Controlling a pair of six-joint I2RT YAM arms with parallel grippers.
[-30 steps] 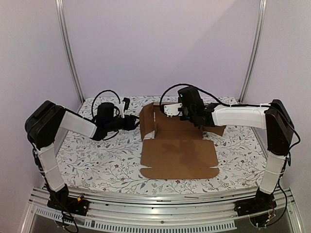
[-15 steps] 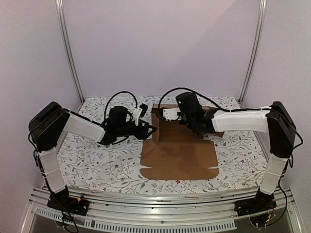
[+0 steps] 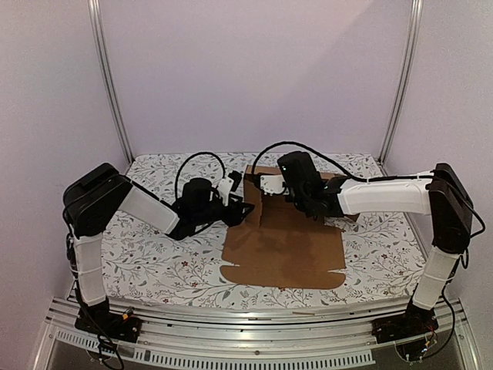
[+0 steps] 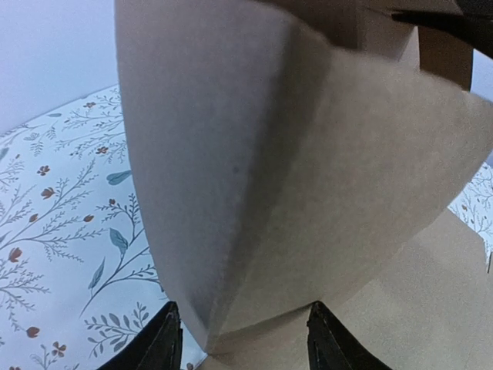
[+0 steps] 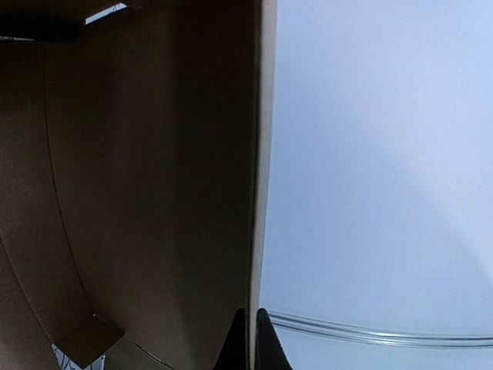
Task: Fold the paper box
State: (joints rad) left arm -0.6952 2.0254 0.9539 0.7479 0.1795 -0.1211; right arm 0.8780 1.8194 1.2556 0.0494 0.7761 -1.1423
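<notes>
One upright wall edge of the paper box (image 3: 285, 250), on the counter (image 3: 154, 254), is pinched in the right gripper (image 5: 252, 339), while the left gripper (image 4: 245, 343), jaws wide, straddles the left flap raised just to its right.

Reading the clock from the flat middle of the paper box (image 3: 286, 250), with 12 at the far wall, you have open table (image 3: 154, 258) from 7 to 9 and from 3 to 5. At 10 the left gripper (image 3: 242, 206) straddles the raised side flap, its arm barring that side. At 12 the right gripper (image 3: 266, 187) pinches the standing back wall, and its arm blocks 1 to 2.
</notes>
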